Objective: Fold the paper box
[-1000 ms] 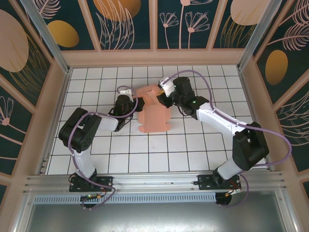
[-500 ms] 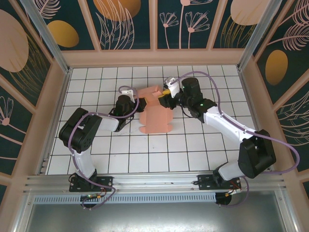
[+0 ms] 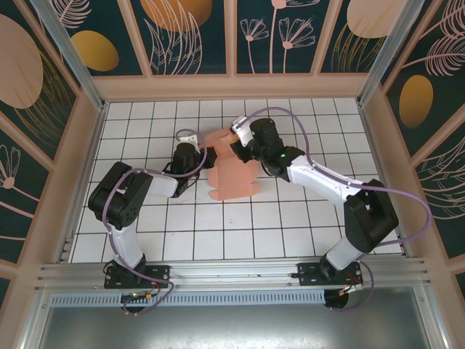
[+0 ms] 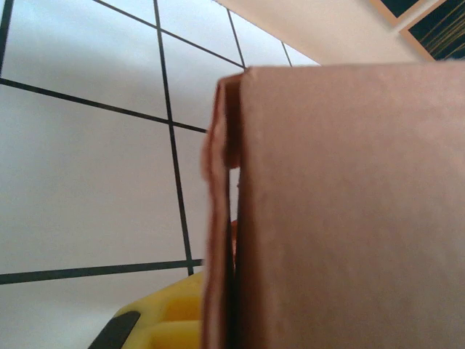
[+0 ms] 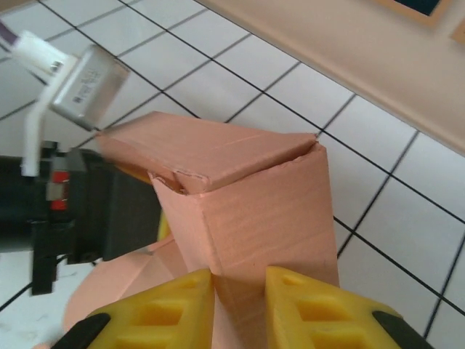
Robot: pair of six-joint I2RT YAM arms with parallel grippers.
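Note:
The salmon-pink paper box lies mid-table, its near part still a flat sheet with rounded tabs, its far end raised into a hollow block. In the right wrist view that block stands upright with a top flap lying over it. My right gripper hovers part open above it. From the top, the right gripper sits at the box's far end. My left gripper holds the box's left wall. Cardboard fills its wrist view, with one yellow finger pressed against the layers.
The floor is white tile with a black grid. Wooden walls enclose it on three sides. The left arm's black wrist and white camera mount stand just left of the box. Open tiles lie near and right of the box.
The right gripper swung a little right, then came back left over the box's far end. The box's raised end looks more closed. The left arm has barely moved.

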